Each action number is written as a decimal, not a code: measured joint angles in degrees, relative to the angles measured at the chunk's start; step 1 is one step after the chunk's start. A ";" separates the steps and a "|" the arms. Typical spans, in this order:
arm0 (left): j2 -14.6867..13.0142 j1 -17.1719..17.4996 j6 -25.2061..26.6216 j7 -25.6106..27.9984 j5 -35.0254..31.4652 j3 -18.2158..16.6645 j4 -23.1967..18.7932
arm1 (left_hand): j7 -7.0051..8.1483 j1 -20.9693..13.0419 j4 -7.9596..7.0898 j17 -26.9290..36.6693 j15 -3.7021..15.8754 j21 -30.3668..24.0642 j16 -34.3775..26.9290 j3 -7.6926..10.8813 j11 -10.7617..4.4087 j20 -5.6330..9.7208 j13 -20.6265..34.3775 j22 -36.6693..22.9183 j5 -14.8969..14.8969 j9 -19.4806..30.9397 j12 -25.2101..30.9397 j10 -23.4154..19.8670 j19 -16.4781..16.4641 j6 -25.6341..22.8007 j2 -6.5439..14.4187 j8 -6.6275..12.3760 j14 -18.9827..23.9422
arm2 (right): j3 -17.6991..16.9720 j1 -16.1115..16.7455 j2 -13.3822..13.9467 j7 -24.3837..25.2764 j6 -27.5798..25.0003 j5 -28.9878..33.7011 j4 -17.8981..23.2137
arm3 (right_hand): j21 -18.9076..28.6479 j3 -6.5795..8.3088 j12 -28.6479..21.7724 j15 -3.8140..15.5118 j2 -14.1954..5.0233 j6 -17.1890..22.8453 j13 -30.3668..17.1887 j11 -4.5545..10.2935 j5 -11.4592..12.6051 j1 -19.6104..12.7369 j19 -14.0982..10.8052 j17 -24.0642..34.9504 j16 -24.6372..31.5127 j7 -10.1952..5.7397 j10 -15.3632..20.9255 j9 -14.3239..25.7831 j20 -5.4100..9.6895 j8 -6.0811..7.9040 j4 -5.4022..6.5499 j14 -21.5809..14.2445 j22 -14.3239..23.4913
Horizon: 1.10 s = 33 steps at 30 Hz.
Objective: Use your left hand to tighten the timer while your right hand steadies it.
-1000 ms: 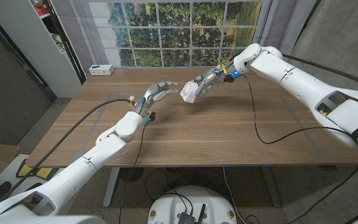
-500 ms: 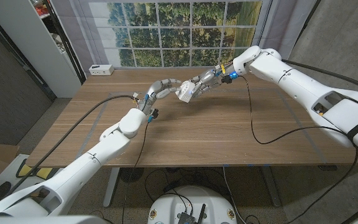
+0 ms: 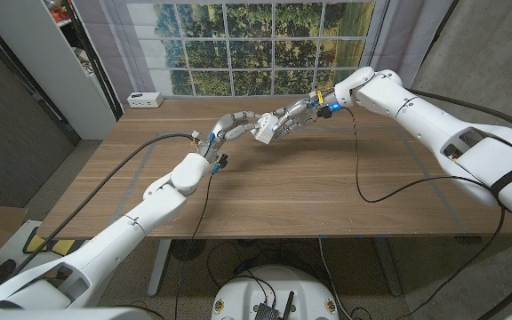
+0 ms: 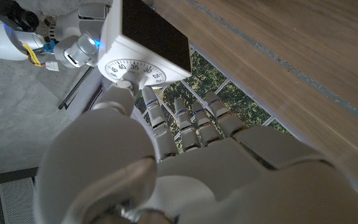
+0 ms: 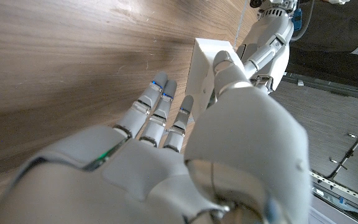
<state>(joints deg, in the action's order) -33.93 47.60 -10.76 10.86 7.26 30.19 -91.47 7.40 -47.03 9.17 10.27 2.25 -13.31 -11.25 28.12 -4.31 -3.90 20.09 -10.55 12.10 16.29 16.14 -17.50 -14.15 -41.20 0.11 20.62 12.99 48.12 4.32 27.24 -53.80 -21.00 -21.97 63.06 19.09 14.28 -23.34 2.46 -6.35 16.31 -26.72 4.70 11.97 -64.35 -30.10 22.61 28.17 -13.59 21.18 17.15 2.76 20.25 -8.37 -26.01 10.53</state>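
With the two hands drawn closer since a second ago, the left hand (image 3: 232, 127) now meets the timer (image 3: 263, 131), fingertips (image 4: 124, 85) touching its dial knob. Beyond, the right hand (image 3: 293, 116) holds the white timer above the far table (image 3: 327, 191); tightening looks ready to begin

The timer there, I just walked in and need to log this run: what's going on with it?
The right hand holds the white timer up above the wooden table, dial facing the other arm. The left hand has reached the timer, and in the left wrist view a fingertip touches the knob at the middle of the dial. Whether it is winding can't be told.
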 measured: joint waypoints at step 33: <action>0.71 0.20 -0.29 0.38 0.74 -0.48 0.15 | -0.35 -5.85 -0.14 -0.01 0.10 0.00 -0.22 -2.82 -1.01 -0.09 0.79 -0.27 -0.24 2.71 0.87 -1.05 -1.35 -2.37 2.38 1.79 1.15 | -1.75 -3.00 -5.93 -8.11 0.04 -5.28 -15.52 | 0.20 -0.11 -0.40 0.31 -0.21 -0.44 -0.80 -0.42 0.45 0.21 -0.63 0.12 -0.27 0.45 0.20 1.12 0.03 0.15 0.17 -0.31 -0.01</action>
<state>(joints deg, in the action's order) -33.23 47.80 -11.05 11.24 8.00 29.71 -91.32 7.05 -52.88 9.04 10.26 2.35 -13.32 -11.47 25.30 -5.32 -3.99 20.89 -10.81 11.86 19.00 17.01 -18.55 -15.50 -43.57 2.49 22.41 14.14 46.37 1.32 21.31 -61.91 -20.97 -27.24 47.54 19.29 14.16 -23.74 2.77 -6.55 15.87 -27.51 4.28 12.42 -64.14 -30.74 22.73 27.91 -13.13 21.37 18.28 2.79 20.40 -8.20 -26.32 10.52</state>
